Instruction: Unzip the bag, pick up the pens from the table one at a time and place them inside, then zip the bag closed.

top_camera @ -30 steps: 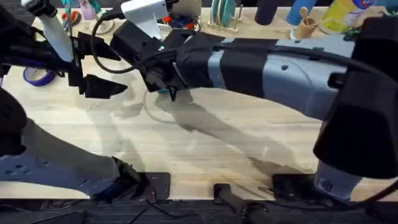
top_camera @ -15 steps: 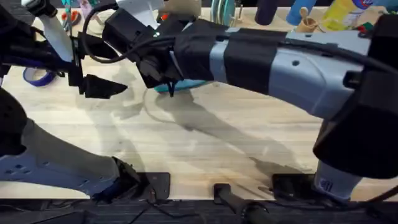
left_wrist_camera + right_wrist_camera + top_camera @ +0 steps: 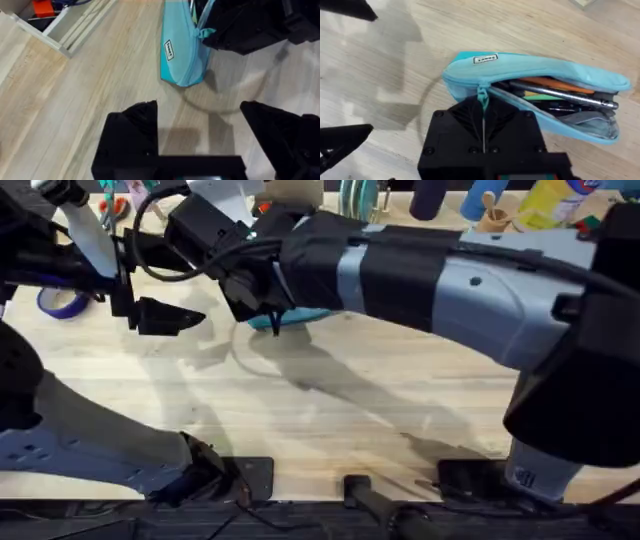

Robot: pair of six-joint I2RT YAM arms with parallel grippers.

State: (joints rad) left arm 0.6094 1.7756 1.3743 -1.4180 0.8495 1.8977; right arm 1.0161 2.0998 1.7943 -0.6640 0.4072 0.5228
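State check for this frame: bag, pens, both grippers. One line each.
Teal-blue fabric pencil pouch: lying on the wooden table, zipper mostly open.
Slim stick pens, orange, silvery and dark: inside the pouch.
Right gripper: shut on the zipper pull.
Left gripper: open, holding nothing, near the pouch.

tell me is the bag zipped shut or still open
Open: the bag gapes along its zipper, pens visible inside, with the right gripper at the zipper pull.

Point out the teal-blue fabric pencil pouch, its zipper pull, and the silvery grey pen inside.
teal-blue fabric pencil pouch (image 3: 530, 65): right wrist view, upper side panel.
zipper pull (image 3: 483, 95): right wrist view, teal tab at the pouch's closed end.
silvery grey pen (image 3: 570, 96): right wrist view, mid-barrel, inside the open pouch.
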